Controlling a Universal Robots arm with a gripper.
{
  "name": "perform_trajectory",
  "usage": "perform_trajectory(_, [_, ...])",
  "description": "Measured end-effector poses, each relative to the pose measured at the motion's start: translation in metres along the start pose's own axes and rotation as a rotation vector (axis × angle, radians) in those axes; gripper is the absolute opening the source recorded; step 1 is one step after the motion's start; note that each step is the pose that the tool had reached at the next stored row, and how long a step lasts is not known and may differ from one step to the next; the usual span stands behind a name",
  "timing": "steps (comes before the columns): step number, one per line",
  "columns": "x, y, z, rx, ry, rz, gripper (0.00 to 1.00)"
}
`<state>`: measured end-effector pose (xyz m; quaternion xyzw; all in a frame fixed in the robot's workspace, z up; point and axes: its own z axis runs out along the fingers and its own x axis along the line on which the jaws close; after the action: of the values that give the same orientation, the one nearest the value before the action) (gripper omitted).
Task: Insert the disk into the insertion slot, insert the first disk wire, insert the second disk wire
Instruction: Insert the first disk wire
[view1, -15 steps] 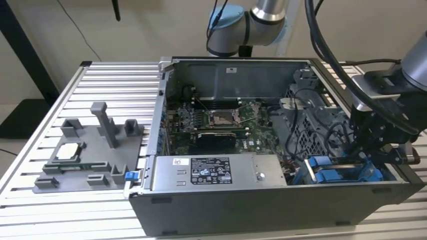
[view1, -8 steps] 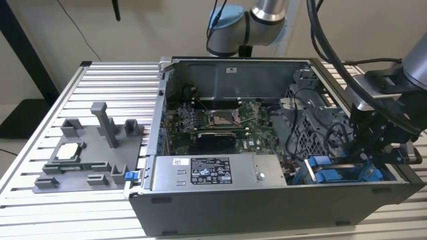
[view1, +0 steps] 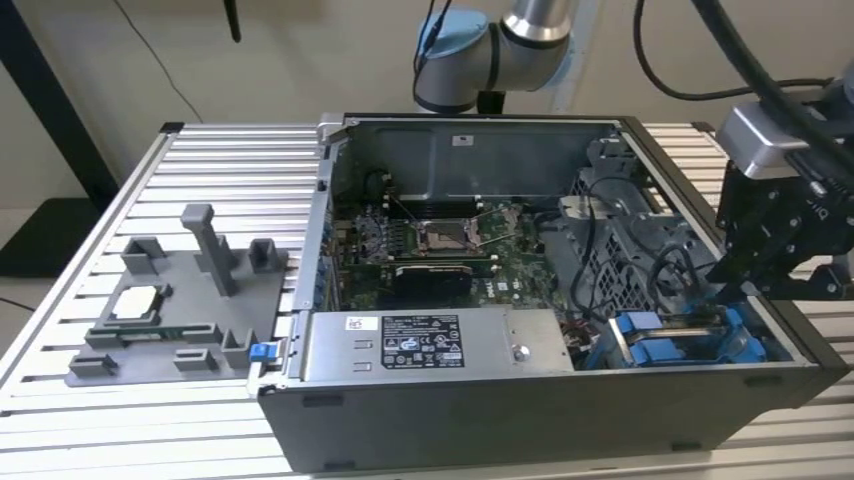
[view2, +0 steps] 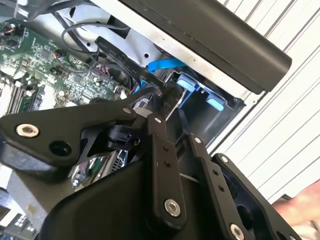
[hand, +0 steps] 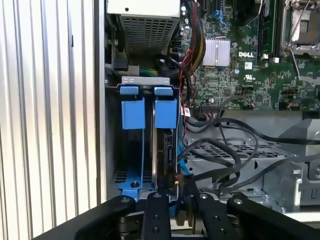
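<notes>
Centre of second wrist view: pincer (view2: 152, 100) hangs open and empty near flat black wire (view2: 125, 62) and blue-framed silver-grey disk (hand: 164, 150) seated in blue-railed grey metal slot (hand: 132, 115), left-centre of first wrist view.

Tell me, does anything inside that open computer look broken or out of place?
Nothing looks broken or spilled. The only untidy thing is the loose black cables sprawling over the grey metal cage beside the blue-tabbed drive bay.
</notes>
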<state>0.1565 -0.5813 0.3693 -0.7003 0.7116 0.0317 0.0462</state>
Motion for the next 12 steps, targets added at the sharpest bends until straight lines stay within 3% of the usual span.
perform_trajectory(2, [-0.0007,-0.0002,-0.0064,0.0000,0.0001,0.000,1.00])
perform_trajectory(5, [-0.0008,-0.0013,-0.0072,0.0000,-0.0013,0.000,1.00])
perform_trajectory(8, [-0.0010,-0.0105,-0.0069,-0.0003,-0.0137,-0.001,1.00])
perform_trajectory(12, [-0.0004,-0.0128,-0.0017,-0.0005,-0.0208,0.000,1.00])
